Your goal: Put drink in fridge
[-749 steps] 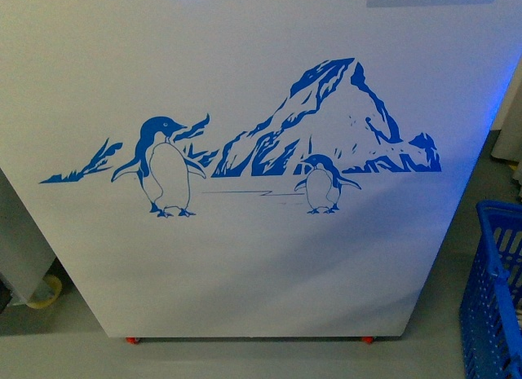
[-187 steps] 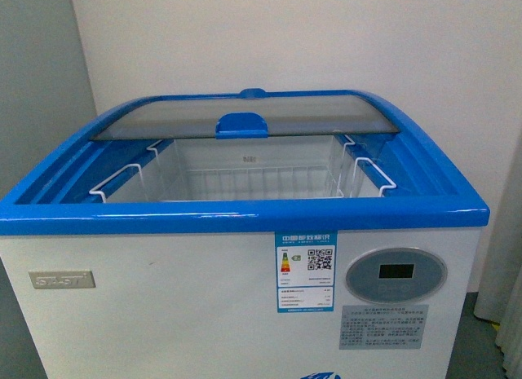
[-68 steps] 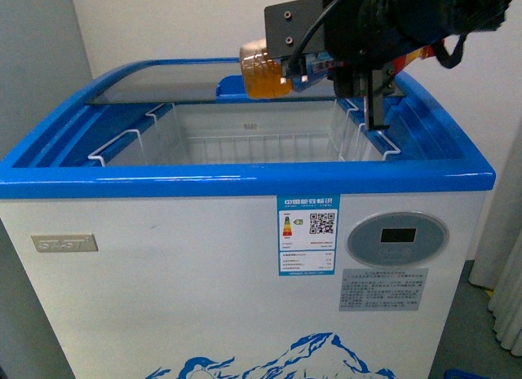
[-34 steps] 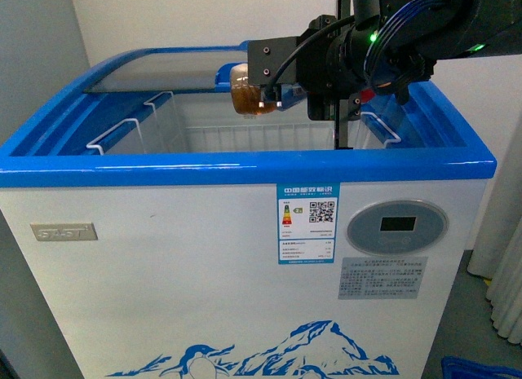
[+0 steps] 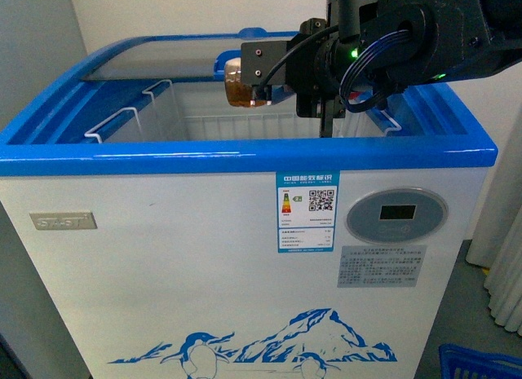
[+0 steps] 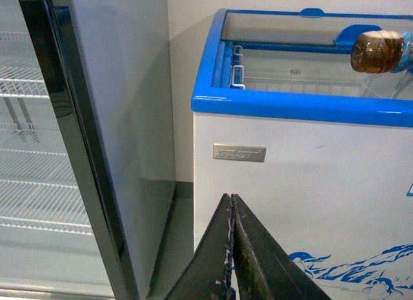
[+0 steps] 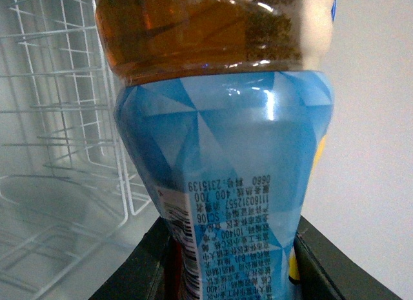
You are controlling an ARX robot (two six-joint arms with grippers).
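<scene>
Front view: the right fingers [image 5: 265,69] clamp the drink [image 5: 238,81] sideways, base pointing left, over the open top of the fridge [image 5: 245,155]. The glass lid [image 5: 155,61] sits at the far side, so the way down looks free.

Left wrist view: the left fingers [image 6: 248,261] are pressed together and empty, in front of the fridge's left corner, apparently parked clear.

Right wrist view: both fingers grip the labelled waist, with the fridge's open middle below, likely the drop spot.
</scene>
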